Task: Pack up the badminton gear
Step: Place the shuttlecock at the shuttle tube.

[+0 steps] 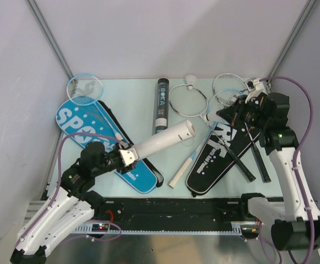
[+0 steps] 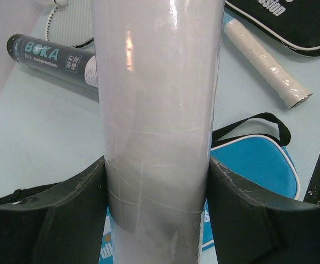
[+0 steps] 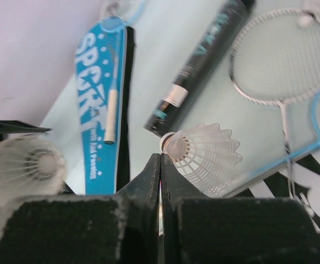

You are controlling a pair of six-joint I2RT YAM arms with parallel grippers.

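My left gripper (image 1: 128, 156) is shut on a long white tube (image 1: 163, 140) and holds it off the table, open end toward the right arm. The tube fills the left wrist view (image 2: 157, 82). My right gripper (image 1: 221, 114) is shut (image 3: 160, 155). It pinches a white shuttlecock (image 3: 207, 157) by the skirt. A second, blurred shuttlecock (image 3: 25, 168) sits at the left, apparently in the tube's mouth. A black tube (image 1: 160, 105) lies behind.
A blue SPORT cover (image 1: 88, 126) lies at the left with a light blue racket head (image 1: 84, 88) sticking out. A black cover (image 1: 218, 157) lies at the right. A silver racket (image 1: 188, 100) and a shuttlecock (image 1: 191, 81) lie at the back.
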